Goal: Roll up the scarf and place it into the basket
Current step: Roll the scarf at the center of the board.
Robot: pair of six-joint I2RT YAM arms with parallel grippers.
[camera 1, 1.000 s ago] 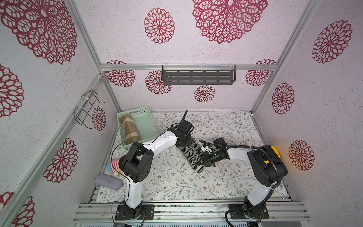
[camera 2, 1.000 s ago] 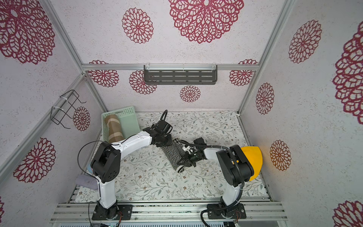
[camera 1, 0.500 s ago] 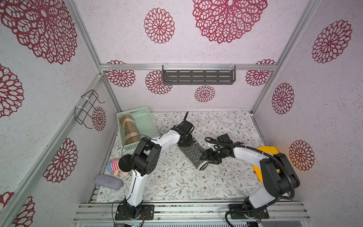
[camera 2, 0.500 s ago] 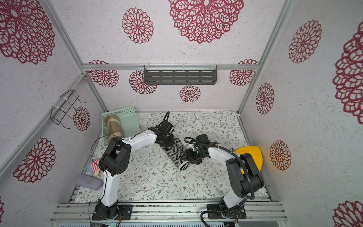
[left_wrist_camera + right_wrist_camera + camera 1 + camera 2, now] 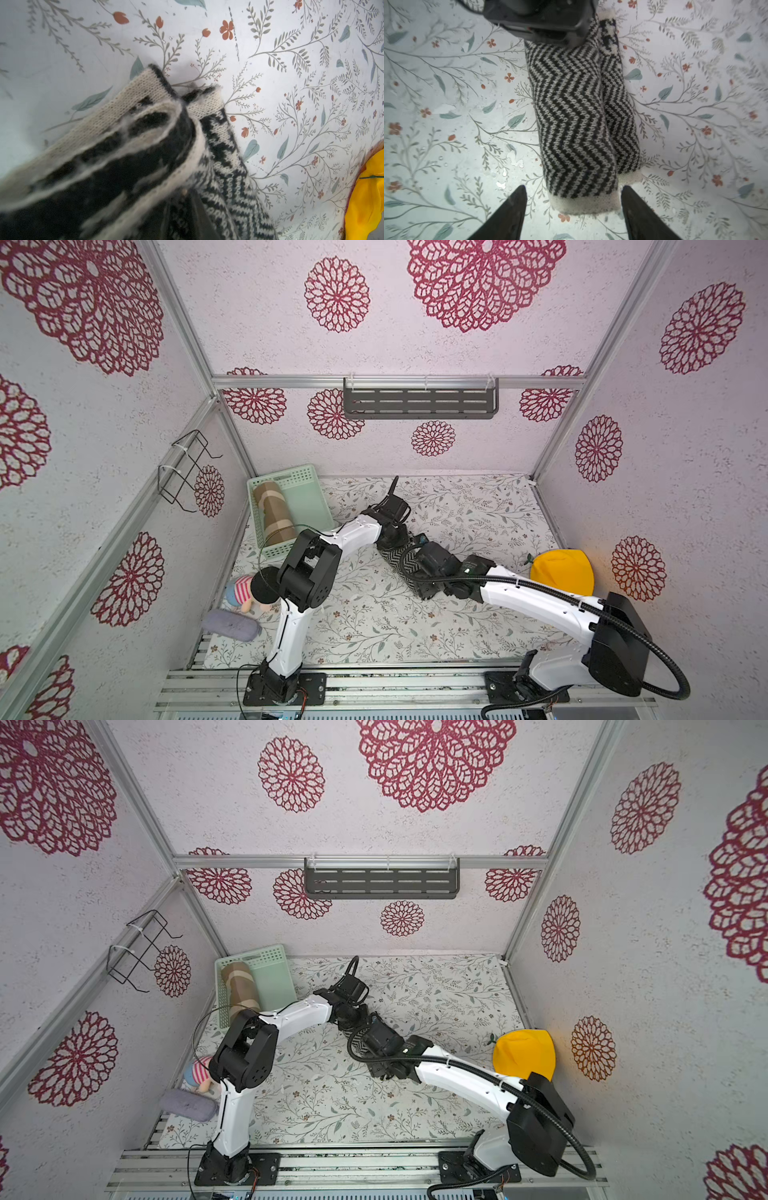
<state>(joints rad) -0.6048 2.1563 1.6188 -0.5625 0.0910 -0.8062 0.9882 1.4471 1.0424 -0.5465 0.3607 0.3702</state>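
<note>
The basket (image 5: 309, 506) sits in the table's (image 5: 457, 614) far corner on my left, well apart from the work. The rolled scarf (image 5: 571, 116) lies mid-table, its long axis pointing straight away from my right hand (image 5: 573, 188), which is released and straddles its near end. My left hand (image 5: 394, 538), nearer the basket, is clenched on the far end.

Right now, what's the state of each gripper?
Left gripper: closed on one end of the scarf.
Right gripper: open, straddling the other end, holding nothing.
</note>
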